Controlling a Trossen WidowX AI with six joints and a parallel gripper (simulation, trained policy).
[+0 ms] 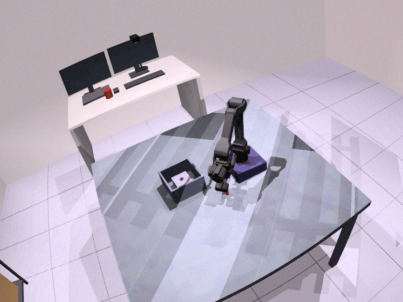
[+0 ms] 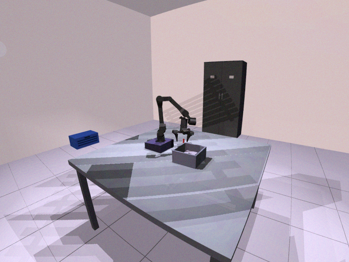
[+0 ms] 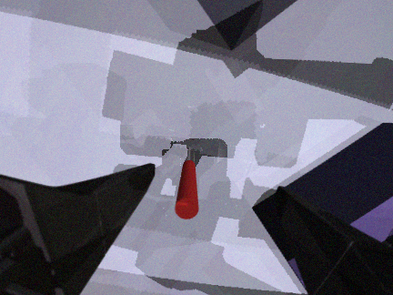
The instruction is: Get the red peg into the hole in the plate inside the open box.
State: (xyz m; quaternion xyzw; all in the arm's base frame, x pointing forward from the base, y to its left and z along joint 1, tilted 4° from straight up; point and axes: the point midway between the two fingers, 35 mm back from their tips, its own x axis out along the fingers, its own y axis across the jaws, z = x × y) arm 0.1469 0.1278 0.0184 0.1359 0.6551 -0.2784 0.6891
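The red peg (image 1: 227, 192) (image 2: 183, 140) (image 3: 186, 193) stands upright on the table, partly hidden by the arm in the top view. My gripper (image 1: 223, 191) (image 2: 182, 140) (image 3: 214, 180) is open and points down at the peg. In the wrist view the peg shows between the two spread fingers, nearer the left one, and neither finger touches it in that view. The open grey box (image 1: 191, 191) (image 2: 184, 159) stands beside them; its near corner shows at the top of the wrist view. The pale plate (image 1: 187, 176) lies at its bottom, its dark hole (image 1: 181, 178) uncovered.
The arm's purple base block (image 1: 248, 174) (image 2: 159, 145) (image 3: 375, 220) stands on the table (image 1: 211, 260) (image 2: 169, 194), close to the peg. A white desk (image 1: 136, 100) with monitors and a red cup (image 1: 108, 93) stands behind. A dark cabinet (image 2: 222, 113) and a blue chest (image 2: 84, 140) stand beyond the table.
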